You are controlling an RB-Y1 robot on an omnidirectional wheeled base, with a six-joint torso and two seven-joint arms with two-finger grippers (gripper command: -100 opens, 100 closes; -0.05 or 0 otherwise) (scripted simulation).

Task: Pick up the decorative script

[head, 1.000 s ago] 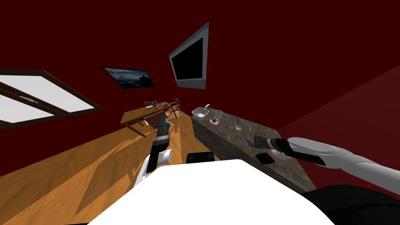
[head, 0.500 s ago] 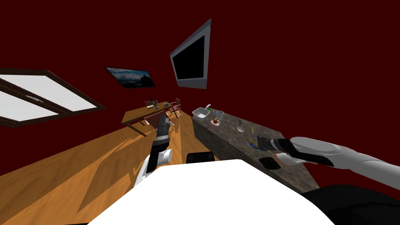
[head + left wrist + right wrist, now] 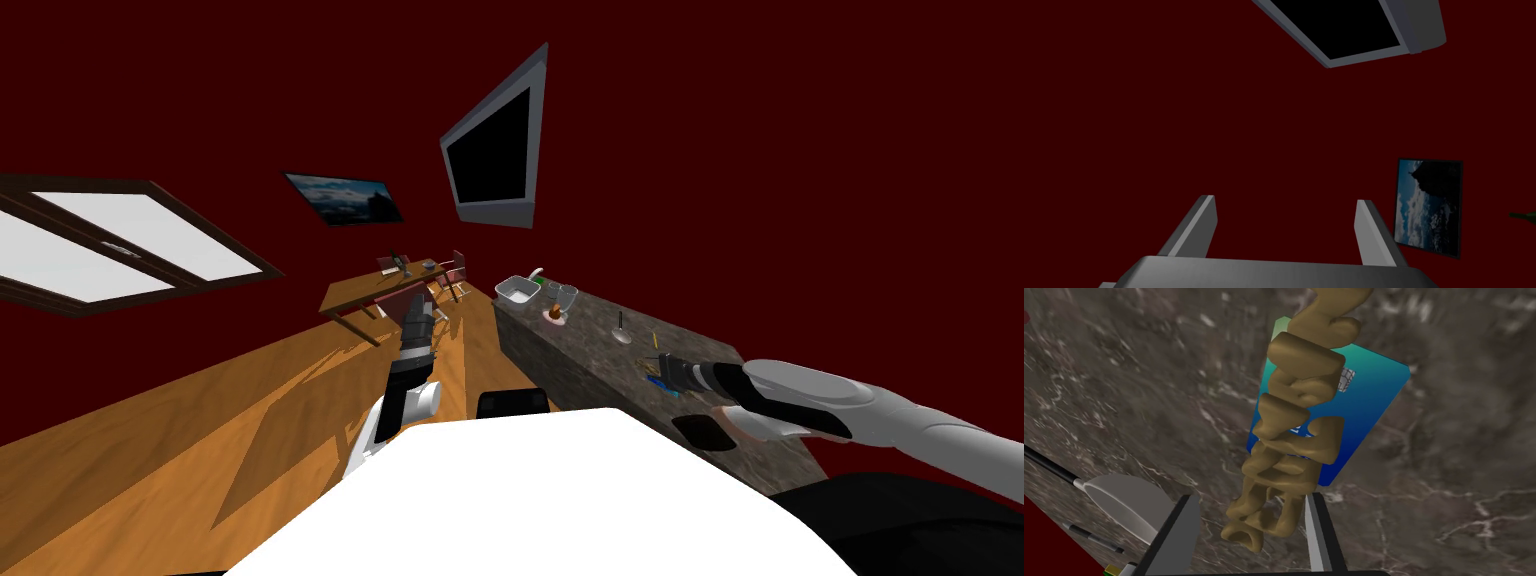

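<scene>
On the dark, veined stone worktop (image 3: 1124,363), toward its front edge, one lumpy tan decorative script (image 3: 1291,418) sits over one smooth blue-green card (image 3: 1369,398). The right gripper (image 3: 1251,498) straddles its near end and isn't clamped yet, there's a gap on one side. One grey spoon (image 3: 1121,508) is close by. The left gripper (image 3: 1284,200) is spread wide.

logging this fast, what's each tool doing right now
left tool: open, empty
right tool: open, fingers either side of the script end, not clamped on it

Tan cursive script (image 3: 1289,433) over blue card (image 3: 1369,403)
</scene>
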